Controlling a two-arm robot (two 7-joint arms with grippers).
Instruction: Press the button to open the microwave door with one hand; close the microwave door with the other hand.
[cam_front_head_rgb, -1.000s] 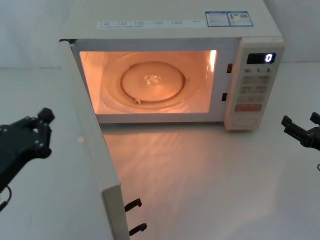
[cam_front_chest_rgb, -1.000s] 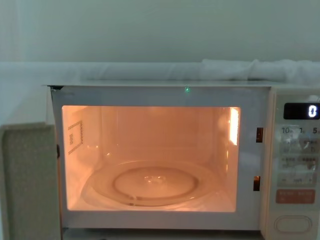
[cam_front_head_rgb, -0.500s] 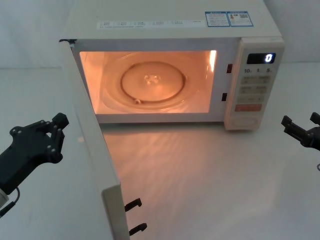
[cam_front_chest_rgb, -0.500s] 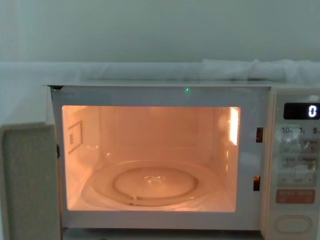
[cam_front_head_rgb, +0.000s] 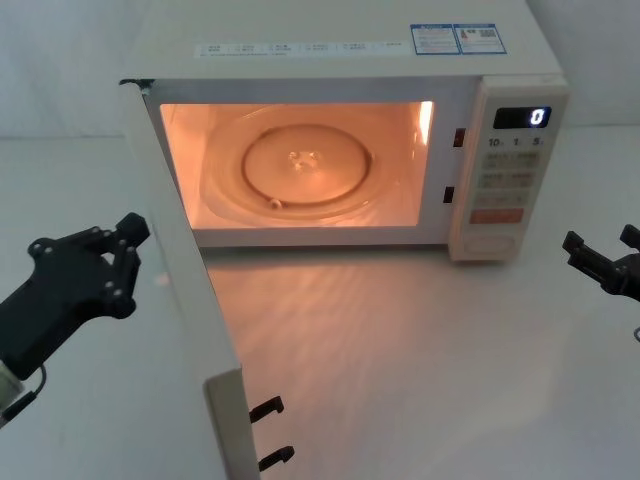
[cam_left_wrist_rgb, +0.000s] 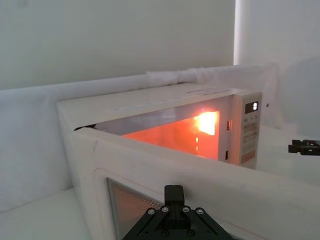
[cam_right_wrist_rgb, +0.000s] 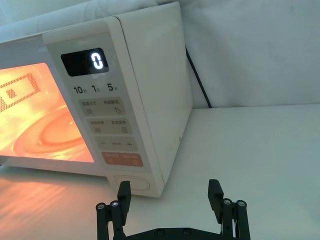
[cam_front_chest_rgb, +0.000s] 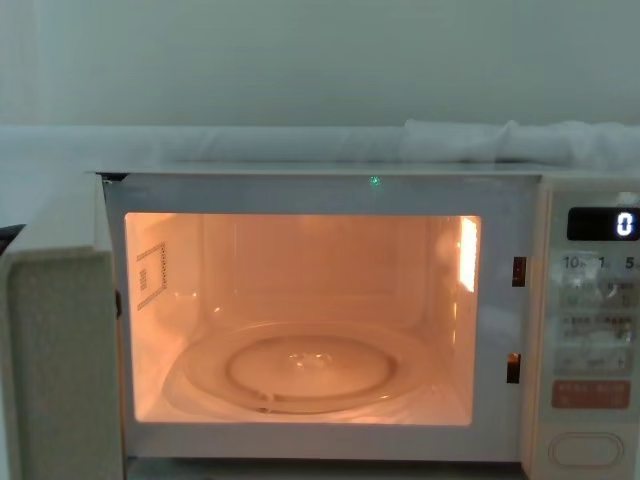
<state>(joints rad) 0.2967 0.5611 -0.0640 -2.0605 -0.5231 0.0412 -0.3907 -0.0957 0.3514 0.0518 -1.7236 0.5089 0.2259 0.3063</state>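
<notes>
Just outside the door (cam_front_head_rgb: 185, 300) — swung wide open, its outer face toward your left gripper (cam_front_head_rgb: 125, 255), ready to be pushed shut — I cannot tell that gripper's spread, while your right gripper (cam_right_wrist_rgb: 170, 192) waits wide apart near the button (cam_right_wrist_rgb: 132, 183).

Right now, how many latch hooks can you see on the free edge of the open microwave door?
2: the upper latch hook and the lower latch hook, one above the other on the free edge of the microwave door, nearest the robot.
</notes>
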